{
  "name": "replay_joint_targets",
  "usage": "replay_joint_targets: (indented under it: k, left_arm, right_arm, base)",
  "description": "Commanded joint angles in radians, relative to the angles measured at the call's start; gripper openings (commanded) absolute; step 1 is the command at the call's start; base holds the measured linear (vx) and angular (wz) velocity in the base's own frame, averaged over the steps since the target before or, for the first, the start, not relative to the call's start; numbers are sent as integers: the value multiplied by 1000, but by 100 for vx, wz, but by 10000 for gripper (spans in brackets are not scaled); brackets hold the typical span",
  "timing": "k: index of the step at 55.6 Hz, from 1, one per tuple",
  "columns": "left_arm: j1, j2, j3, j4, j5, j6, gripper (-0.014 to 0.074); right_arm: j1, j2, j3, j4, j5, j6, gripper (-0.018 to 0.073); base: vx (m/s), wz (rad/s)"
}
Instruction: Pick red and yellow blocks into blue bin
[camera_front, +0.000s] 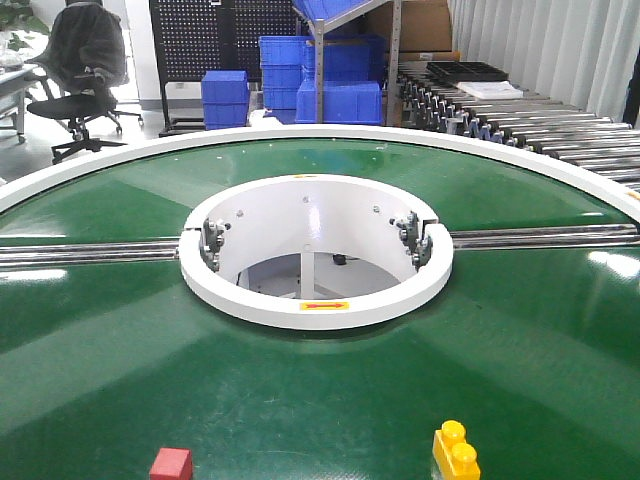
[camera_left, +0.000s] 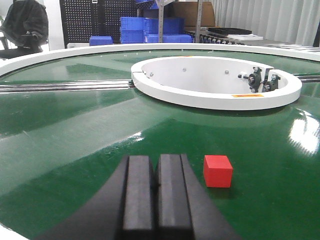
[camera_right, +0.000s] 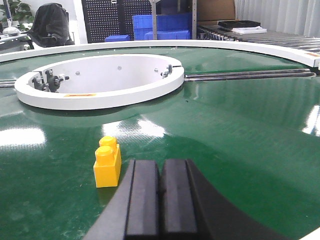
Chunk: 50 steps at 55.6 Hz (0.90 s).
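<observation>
Honestly, nothing's picked yet: left gripper (camera_left: 156, 170) pressed together, red cube (camera_left: 218, 171) just right of it. Same for right gripper (camera_right: 161, 175), yellow brick (camera_right: 107, 165) just left.

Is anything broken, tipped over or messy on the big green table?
No, nothing stands out. The red cube sits flat on the green table, and the yellow brick stands studs-up, each alone. No spills or cracks show. The left gripper and right gripper are both shut and empty.
</observation>
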Motion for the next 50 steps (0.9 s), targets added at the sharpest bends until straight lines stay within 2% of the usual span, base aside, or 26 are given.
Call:
replay_joint_targets:
  k: [1, 37, 45, 50]
  left_arm:
    - [-1, -7, -16, -4, -87, -3, 2]
    - [-1, -7, -16, -4, -89, -3, 2]
    - [-1, -7, -18, -4, -197, -3, 2]
    - [-1, -7, -28, -4, -332, -10, 2]
  right_arm:
    - [-4, -7, 6, -6, -88, -1, -10]
    - [-4, -7, 6, -6, -89, -1, -10]
    - [-4, -7, 6, 0, -167, 0, -10]
    - [-4, -7, 6, -1, -243, -2, -10]
  base:
    - [0, 0]
    - [0, 0]
    - [0, 0]
    - [0, 0]
